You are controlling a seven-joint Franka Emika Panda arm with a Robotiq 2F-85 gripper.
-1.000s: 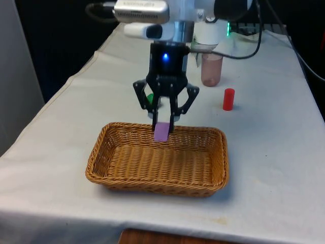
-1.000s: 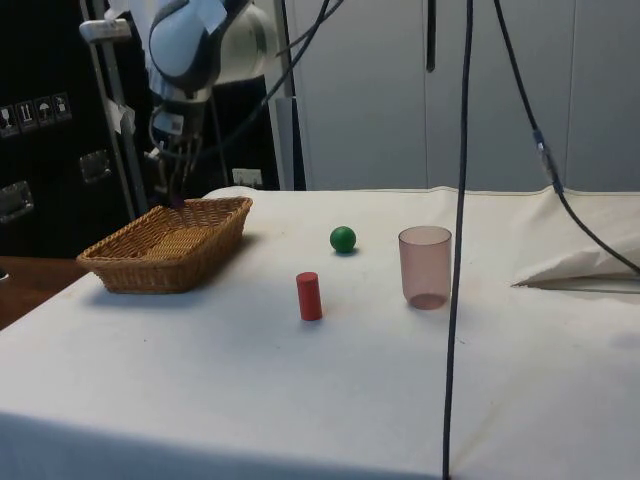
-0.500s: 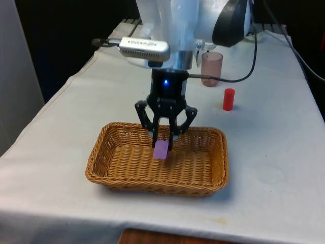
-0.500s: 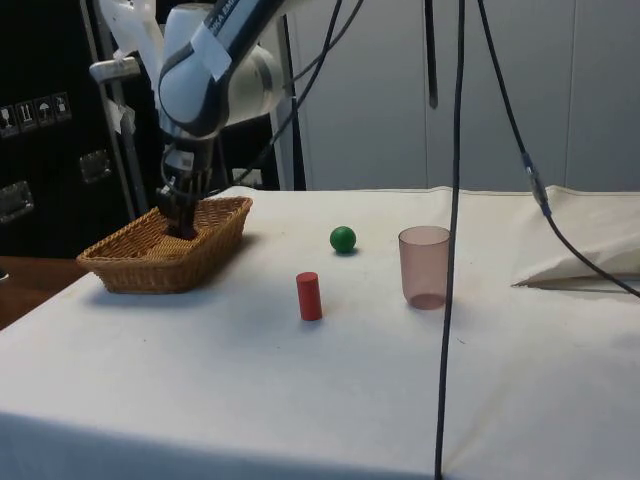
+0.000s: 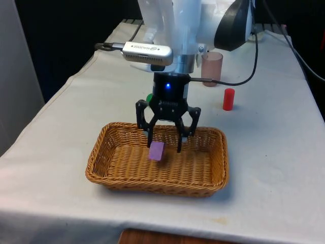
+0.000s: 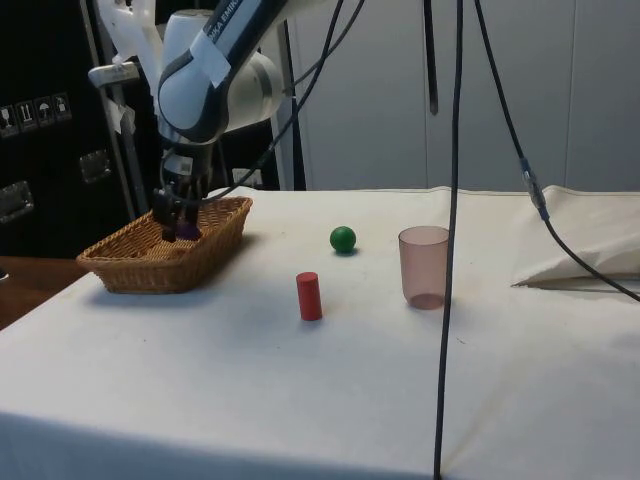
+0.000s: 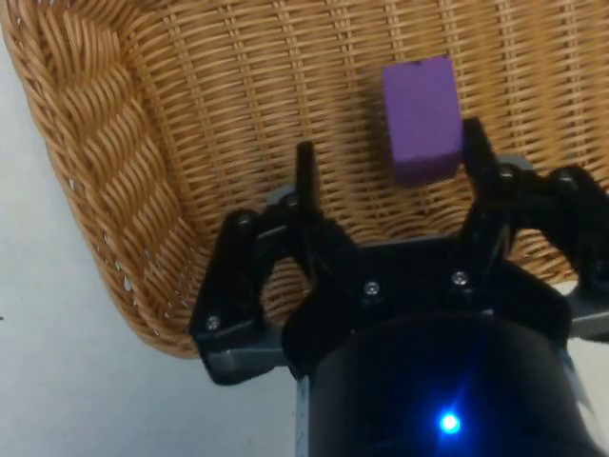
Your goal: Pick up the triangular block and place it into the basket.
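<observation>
The gripper (image 5: 165,143) hangs over the basket (image 5: 104,161), its fingers spread wide apart with only the purple block between them. The purple block (image 5: 156,151) sits just beside one finger, tilted, down inside the basket near its middle. From the wrist camera the block (image 7: 422,120) is still just above the woven floor, close against the tip of one finger (image 7: 473,143), while the other finger (image 7: 305,171) stands well clear of it; whether that nearer finger actually touches the block I cannot tell. The gripper (image 7: 388,157) is plainly not clamped on anything.

From the side, the gripper (image 6: 175,222) dips just below the basket's rim (image 6: 160,268), and a bit of purple, the block (image 6: 187,232), shows at the fingertips there.

The basket rests on the table (image 5: 274,152), on the end away from the robot's base. Beyond the basket, further up the table, a green ball (image 5: 150,97) peeks out from behind the gripper's body. A red cylinder (image 5: 228,99) stands upright past the basket's far corner, toward the front view's right, and a pinkish translucent cup (image 5: 212,68) stands further off still, partly behind the arm. In the side view the ball (image 6: 343,239), the cylinder (image 6: 309,296) and the cup (image 6: 425,266) stand apart from one another and well apart from the basket, none touching.
</observation>
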